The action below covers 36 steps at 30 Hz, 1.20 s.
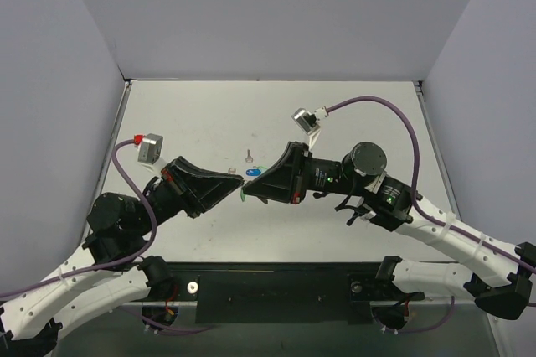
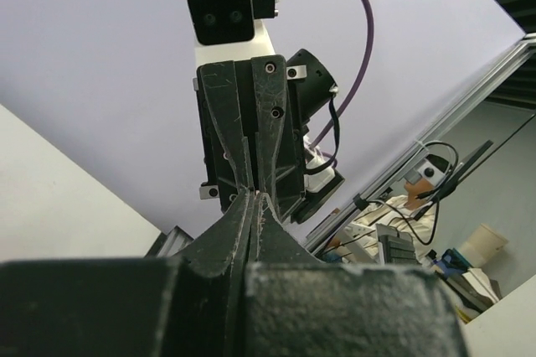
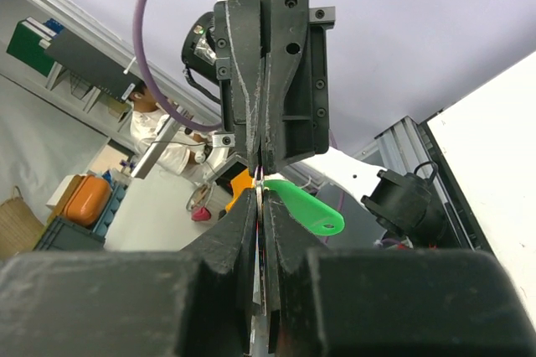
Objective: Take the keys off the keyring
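My two grippers meet tip to tip above the middle of the table. My left gripper [image 1: 237, 179] is shut, and in the right wrist view a thin wire keyring [image 3: 259, 174] runs into its fingertips [image 3: 251, 135]. My right gripper [image 1: 254, 187] is shut on a flat silver key blade [image 3: 259, 273]. The green-headed key [image 3: 308, 208] hangs from the ring just right of the tips and shows below them from above [image 1: 243, 194]. The blue key head [image 1: 253, 173] lies on the table behind the grippers. Two bare silver keys lie on the table behind the grippers.
The white table [image 1: 352, 114] has grey walls on three sides. A black bar [image 1: 276, 290] runs along the near edge between the arm bases. Purple cables loop over both wrists.
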Each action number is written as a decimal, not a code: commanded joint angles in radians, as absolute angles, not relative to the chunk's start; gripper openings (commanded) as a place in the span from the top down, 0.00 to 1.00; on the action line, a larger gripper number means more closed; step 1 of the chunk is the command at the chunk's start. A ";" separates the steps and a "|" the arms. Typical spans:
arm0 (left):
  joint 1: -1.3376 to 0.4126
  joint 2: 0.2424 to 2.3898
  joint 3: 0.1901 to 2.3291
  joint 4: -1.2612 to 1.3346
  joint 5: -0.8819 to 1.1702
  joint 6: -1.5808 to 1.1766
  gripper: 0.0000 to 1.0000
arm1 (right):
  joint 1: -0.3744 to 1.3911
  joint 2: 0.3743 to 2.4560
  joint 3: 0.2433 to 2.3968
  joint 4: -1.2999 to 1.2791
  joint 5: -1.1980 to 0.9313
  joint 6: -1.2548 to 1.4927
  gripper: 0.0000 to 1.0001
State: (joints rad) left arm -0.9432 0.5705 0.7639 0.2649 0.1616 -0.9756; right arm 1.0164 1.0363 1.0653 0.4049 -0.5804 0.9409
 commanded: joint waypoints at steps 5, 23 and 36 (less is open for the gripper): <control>-0.950 0.567 0.955 -0.059 0.207 -0.833 1.00 | 1.029 1.052 1.184 0.238 -0.603 0.813 1.00; -0.951 0.676 1.132 -0.267 0.397 -0.700 1.00 | 1.083 1.126 1.344 -0.036 -0.669 0.664 1.00; -0.950 0.752 1.244 -0.419 0.479 -0.604 1.00 | 1.101 1.155 1.407 -0.166 -0.716 0.594 1.00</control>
